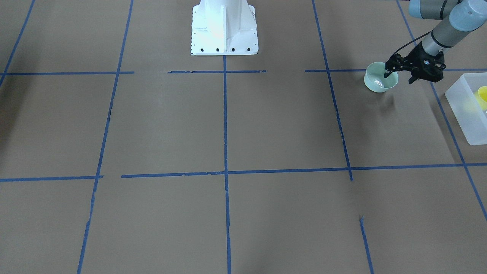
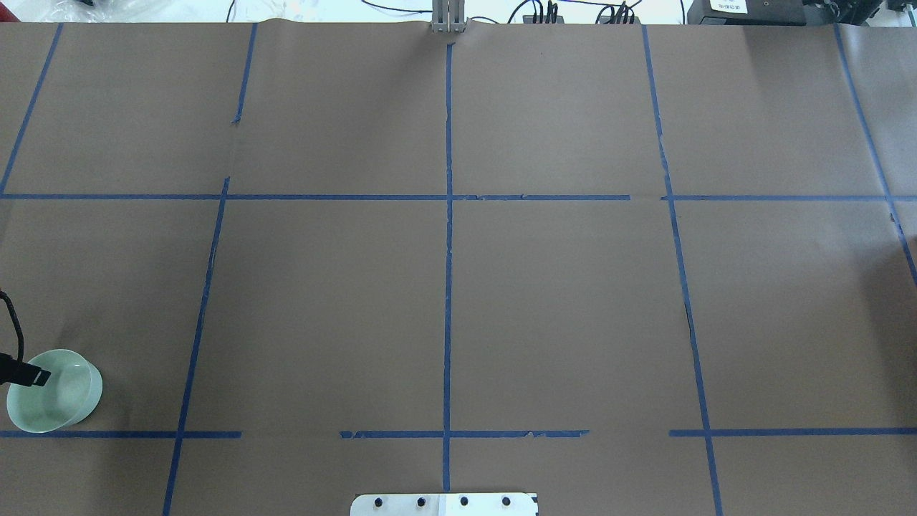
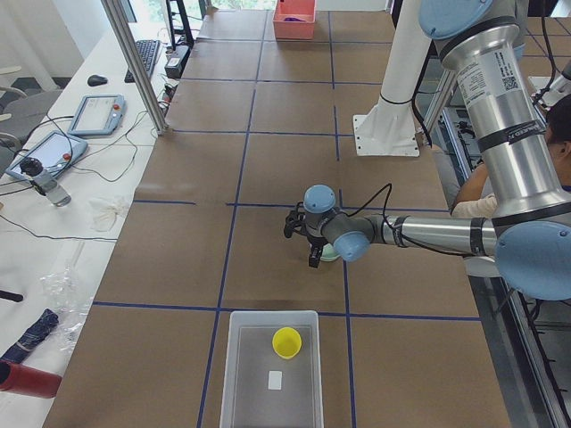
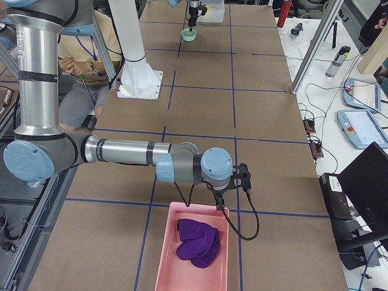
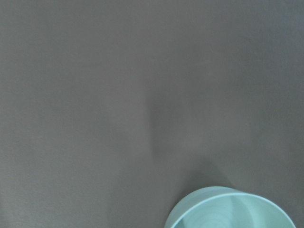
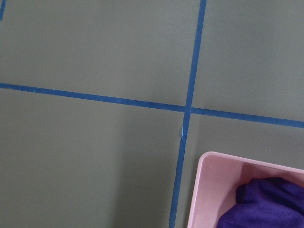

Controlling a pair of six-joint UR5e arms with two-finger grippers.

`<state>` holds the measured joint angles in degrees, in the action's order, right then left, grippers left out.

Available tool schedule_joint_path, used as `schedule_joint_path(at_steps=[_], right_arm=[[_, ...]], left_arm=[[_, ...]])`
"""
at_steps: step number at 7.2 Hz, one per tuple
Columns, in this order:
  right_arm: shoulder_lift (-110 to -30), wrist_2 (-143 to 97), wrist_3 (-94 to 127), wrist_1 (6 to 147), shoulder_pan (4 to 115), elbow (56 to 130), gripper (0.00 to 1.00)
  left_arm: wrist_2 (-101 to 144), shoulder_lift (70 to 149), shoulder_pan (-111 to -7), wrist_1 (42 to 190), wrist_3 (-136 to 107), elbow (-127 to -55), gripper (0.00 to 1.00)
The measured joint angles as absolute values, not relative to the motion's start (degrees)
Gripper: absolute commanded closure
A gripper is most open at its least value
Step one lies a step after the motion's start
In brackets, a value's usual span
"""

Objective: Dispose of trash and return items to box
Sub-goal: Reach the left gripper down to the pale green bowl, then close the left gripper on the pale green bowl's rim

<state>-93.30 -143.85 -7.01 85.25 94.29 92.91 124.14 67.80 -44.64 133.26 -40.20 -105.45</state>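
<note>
Left gripper [image 1: 399, 78] is straddling mint-green bowl [image 1: 376, 84] rim, jaws apart; right gripper [image 4: 229, 193] open; arm sticker [image 3: 500, 71] illegible.

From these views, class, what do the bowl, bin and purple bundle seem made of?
Bowl: hard plastic or glazed ceramic, glossy; bright glint inside.
Bin: probably frosted translucent plastic; the yellow cup glows faintly through its wall.
Purple bundle: soft matte cloth, crumpled folds.

taped brown table [image 2: 322, 308] bears box [image 3: 225, 374], pink tray [image 6: 199, 190].
</note>
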Motion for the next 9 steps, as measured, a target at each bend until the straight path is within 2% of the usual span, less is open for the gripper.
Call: schedule_joint_path(at_steps=[4,5,7,8,9], right_arm=[[-93.72,-144.1,-6.78,85.2,94.17,92.95,0.0],[-93.92,-144.27,-6.77,85.19,94.07,93.0,0.0],[-94.02,-144.39,-6.71,85.23,93.57,93.09,0.0],[-94.04,-144.4,-6.69,85.21,93.36,93.15,0.0],[-94.04,-144.4,-6.68,85.23,93.08,93.17,0.0]], left_arm=[[123.43,67.86,-42.59,133.7,-42.25,-103.89,0.22],[123.49,68.12,-42.36,133.74,-42.34,-103.5,0.36],[123.62,68.98,-42.07,133.75,-42.4,-102.58,0.7],[123.65,69.55,-41.8,133.71,-42.41,-101.95,0.82],[123.66,70.06,-41.56,133.71,-42.39,-101.32,1.0]])
